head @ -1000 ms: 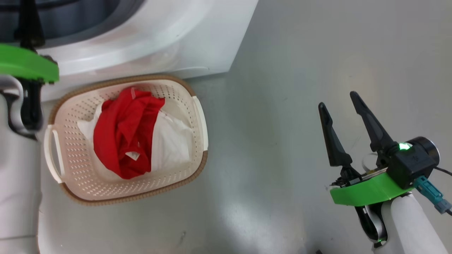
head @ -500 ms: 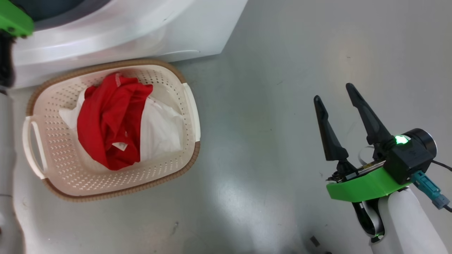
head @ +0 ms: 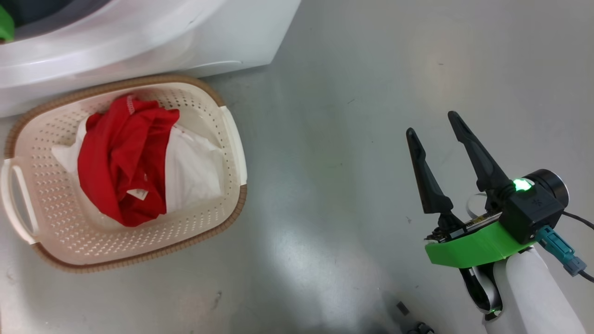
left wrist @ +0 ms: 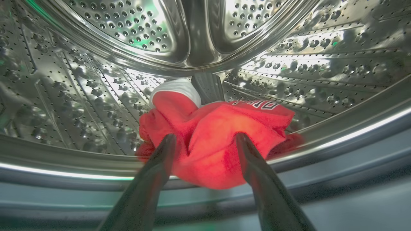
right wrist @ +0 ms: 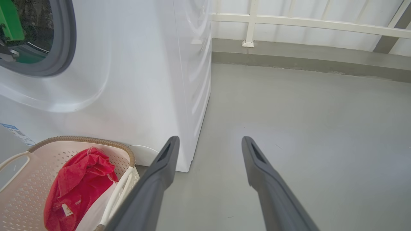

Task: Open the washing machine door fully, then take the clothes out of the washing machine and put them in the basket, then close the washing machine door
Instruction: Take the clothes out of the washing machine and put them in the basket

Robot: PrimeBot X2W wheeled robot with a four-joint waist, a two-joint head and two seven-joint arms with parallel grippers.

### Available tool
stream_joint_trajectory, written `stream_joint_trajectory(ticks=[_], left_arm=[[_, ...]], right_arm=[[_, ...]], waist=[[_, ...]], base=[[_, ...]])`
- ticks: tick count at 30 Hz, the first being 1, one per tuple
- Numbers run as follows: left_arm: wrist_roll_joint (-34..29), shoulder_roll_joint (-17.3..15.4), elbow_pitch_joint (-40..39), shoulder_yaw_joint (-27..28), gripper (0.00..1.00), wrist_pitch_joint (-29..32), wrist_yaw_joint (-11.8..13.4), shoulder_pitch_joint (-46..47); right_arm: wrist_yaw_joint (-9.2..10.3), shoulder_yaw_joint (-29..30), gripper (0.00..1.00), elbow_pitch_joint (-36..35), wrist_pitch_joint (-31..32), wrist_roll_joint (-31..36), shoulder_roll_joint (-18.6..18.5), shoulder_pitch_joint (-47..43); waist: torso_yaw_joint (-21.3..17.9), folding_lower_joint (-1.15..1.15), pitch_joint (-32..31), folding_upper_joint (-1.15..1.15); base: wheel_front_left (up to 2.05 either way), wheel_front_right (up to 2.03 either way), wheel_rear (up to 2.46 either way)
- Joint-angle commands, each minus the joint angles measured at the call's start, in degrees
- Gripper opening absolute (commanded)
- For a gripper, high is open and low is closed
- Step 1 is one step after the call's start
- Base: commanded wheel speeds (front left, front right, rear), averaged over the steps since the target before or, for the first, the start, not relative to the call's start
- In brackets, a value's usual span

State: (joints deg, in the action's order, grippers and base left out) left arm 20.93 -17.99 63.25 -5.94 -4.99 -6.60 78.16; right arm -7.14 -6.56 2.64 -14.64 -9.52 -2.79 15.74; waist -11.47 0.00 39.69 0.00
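Note:
The white washing machine (head: 139, 37) (right wrist: 135, 80) stands at the head view's upper left, its grey rubber ring (right wrist: 65, 48) visible in the right wrist view. Inside the perforated steel drum (left wrist: 96, 80) lies a red garment with white lettering (left wrist: 218, 141). My left gripper (left wrist: 205, 138) is open at the drum's mouth, its fingers straddling that garment. The cream basket (head: 222, 139) (right wrist: 19, 160) sits on the floor before the machine, holding red and white clothes (head: 125, 162) (right wrist: 77, 186). My right gripper (head: 434, 125) (right wrist: 208, 141) hangs open over bare floor, holding nothing. The door is out of view.
Grey floor (head: 348, 116) spreads to the right of the machine and basket. A white railing (right wrist: 305, 24) and a low grey kerb (right wrist: 305, 61) run along the far wall. A small blue label (right wrist: 14, 131) sits at the machine's lower corner.
The head camera has swung, shifting the basket and machine leftward in the picture. My left arm's green mount and forearm have slid out past the left edge. The right gripper stays open.

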Motion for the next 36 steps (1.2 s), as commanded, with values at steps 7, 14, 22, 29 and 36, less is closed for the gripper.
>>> stream_joint_trajectory(ticks=[7, 14, 22, 29, 36], left_arm=[[-2.4, -4.1, 3.6, -2.0, 1.0, 1.4, 0.8, 2.2], [-4.0, -4.5, 6.0, -4.4, 1.0, 2.0, 1.0, 3.4], [-4.9, -5.0, 6.9, -6.8, 0.0, 1.5, 0.2, 4.3], [-5.4, -5.1, 6.6, -7.6, 0.0, -1.8, 0.8, 4.9], [-5.2, -5.0, 5.9, -8.1, 0.0, -6.0, 1.1, 4.9]], right_arm=[[-0.35, -1.8, 1.0, -1.6, -0.4, -0.7, -0.1, -1.1], [-0.35, -2.0, 1.0, -1.6, -0.4, -1.3, -0.1, -1.1], [-0.35, -2.2, 1.0, -1.6, -0.4, -1.6, -0.1, -1.1], [-0.35, -2.2, 1.0, -1.6, -0.4, -1.5, -0.1, -1.4], [-0.35, -2.2, 1.0, -1.2, -0.4, -1.4, -0.1, -1.3]], waist=[[-1.3, 0.0, 0.3, 0.0], [-1.4, 0.0, 0.3, 0.0], [-1.2, 0.0, 0.1, 0.0], [-0.7, 0.0, -0.4, 0.0], [0.1, 0.0, -1.2, 0.0]], base=[[0.0, 0.0, 0.0], [0.0, 0.0, 0.0], [0.0, 0.0, 0.0], [0.0, 0.0, 0.0], [0.0, 0.0, 0.0]])
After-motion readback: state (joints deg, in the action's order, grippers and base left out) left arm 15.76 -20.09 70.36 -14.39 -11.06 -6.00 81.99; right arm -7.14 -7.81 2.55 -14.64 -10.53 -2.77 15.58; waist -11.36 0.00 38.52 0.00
